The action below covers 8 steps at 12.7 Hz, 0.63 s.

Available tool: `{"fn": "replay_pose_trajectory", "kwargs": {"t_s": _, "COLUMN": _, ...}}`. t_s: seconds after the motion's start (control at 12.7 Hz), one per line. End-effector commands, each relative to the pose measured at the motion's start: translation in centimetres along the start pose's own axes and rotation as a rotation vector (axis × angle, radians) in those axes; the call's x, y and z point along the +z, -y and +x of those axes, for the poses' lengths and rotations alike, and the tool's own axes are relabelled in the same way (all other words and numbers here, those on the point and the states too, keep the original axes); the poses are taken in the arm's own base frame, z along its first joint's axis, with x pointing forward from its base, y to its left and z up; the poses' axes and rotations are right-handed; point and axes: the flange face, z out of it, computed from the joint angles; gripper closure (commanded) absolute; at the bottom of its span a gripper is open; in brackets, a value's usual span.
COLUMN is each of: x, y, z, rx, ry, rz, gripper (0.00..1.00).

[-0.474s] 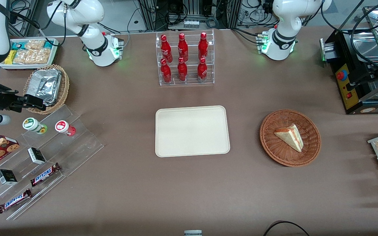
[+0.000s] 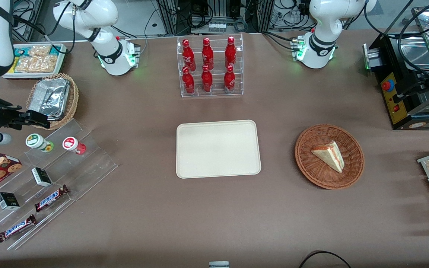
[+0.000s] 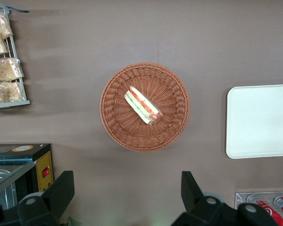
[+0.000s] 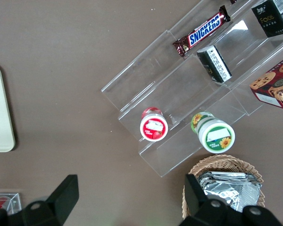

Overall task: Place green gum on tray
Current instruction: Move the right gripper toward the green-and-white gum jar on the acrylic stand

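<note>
Approach step. Gripper (image 2: 37, 118) at frame's left edge, jaws spread and empty, above the gum (image 2: 37, 141), which stood on the acrylic steps (image 2: 88, 156) beside the red canister (image 2: 72, 144). Tray (image 2: 218, 149) at centre, bare. Next, likely: descend, straddle the lid.

A: Green gum (image 2: 37, 141)? 
B: Small canister, white lid w/ green-yellow label, green base. Upright on the clear stepped rack, beside the red one, toward the working arm's end.
A: Tray (image 2: 218, 149)?
B: Cream-beige rectangle, rounded corners, low rim, flat mid-table, well apart from the gum.
</note>
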Motion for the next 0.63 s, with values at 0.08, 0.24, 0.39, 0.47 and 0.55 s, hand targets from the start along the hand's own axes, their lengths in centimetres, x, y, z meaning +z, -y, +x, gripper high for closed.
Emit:
{"fn": "replay_pose_trajectory", "kwargs": {"t_s": 0.08, "x": 3.3, "y": -3.9, "z": -0.1, "rx": -0.198, "ry": -0.020, "rz": -0.022, "gripper": 0.00}}
{"fn": "replay_pose_trajectory", "kwargs": {"t_s": 0.24, "x": 5.4, "y": -6.0, "z": -0.2, "rx": -0.374, "ry": -0.042, "rz": -0.028, "gripper": 0.00}}
{"fn": "replay_pose_trajectory", "kwargs": {"t_s": 0.39, "x": 7.5, "y": -7.6, "z": -0.5, "rx": -0.541, "ry": -0.066, "rz": -0.044, "gripper": 0.00}}
{"fn": "replay_pose_trajectory", "kwargs": {"t_s": 0.47, "x": 8.1, "y": -8.5, "z": -0.6, "rx": -0.608, "ry": -0.076, "rz": -0.053, "gripper": 0.00}}
{"fn": "replay_pose_trajectory", "kwargs": {"t_s": 0.55, "x": 9.0, "y": -9.4, "z": -0.8, "rx": -0.663, "ry": -0.079, "rz": -0.058, "gripper": 0.00}}
